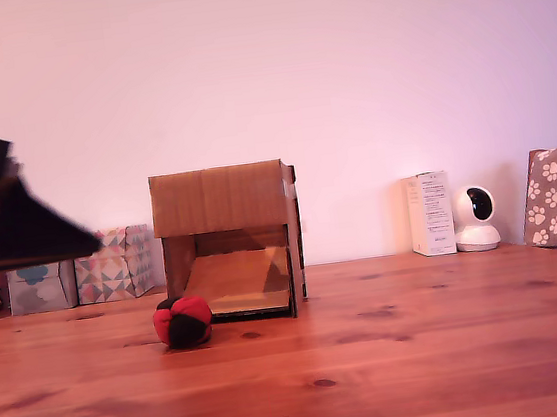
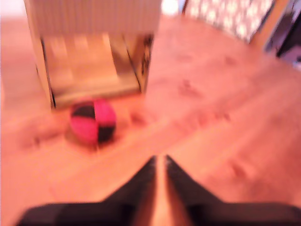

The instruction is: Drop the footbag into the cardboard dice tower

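The gripper [image 2: 161,162] shows in the wrist view as two dark fingers whose tips nearly meet, a thin sliver of table between them, and nothing is held; the picture is blurred, so the gap may be slightly wider than it looks. In the exterior view the gripper [image 1: 19,223] is a dark blurred wedge at the nine o'clock edge of the frame, raised above the wooden table [image 1: 426,353]. The footbag [image 1: 183,322], red and black, rests on the table touching or just beside the front lower corner of the cardboard dice tower [image 1: 227,240], at about seven o'clock from the box. The tower stands upright with its sloped ramp visible through the front opening. At three o'clock from it, well apart, stand a white carton [image 1: 430,213] and a small white camera [image 1: 477,218].
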Robot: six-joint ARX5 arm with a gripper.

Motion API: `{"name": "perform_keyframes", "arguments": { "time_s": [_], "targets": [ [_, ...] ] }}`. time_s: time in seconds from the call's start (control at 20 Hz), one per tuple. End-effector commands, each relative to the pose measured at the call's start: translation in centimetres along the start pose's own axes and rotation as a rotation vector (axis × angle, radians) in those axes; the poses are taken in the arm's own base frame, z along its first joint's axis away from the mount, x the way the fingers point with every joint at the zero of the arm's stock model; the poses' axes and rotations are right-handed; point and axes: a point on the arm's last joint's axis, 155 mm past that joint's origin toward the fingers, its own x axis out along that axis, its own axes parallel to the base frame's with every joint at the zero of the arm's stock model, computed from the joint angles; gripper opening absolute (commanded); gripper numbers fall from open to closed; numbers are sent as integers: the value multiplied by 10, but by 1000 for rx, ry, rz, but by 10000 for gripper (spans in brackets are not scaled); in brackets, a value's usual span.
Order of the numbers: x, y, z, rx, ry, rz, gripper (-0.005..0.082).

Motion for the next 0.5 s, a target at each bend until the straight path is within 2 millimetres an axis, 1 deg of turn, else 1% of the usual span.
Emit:
{"name": "perform_keyframes", "arguments": {
  "time_s": [0.0, 0.05, 0.1, 0.2, 0.35, 0.45],
  "targets": [
    [4, 2, 7, 22, -39, 6, 653],
    [9, 7, 10, 23, -45, 23, 750],
    [15, 13, 11, 20, -38, 47, 785],
    [30, 22, 13, 19, -19, 74, 785],
    [54, 31, 18, 44, 3, 84, 784],
    [70, 37, 16, 38, 24, 86, 783]
  ]
}}
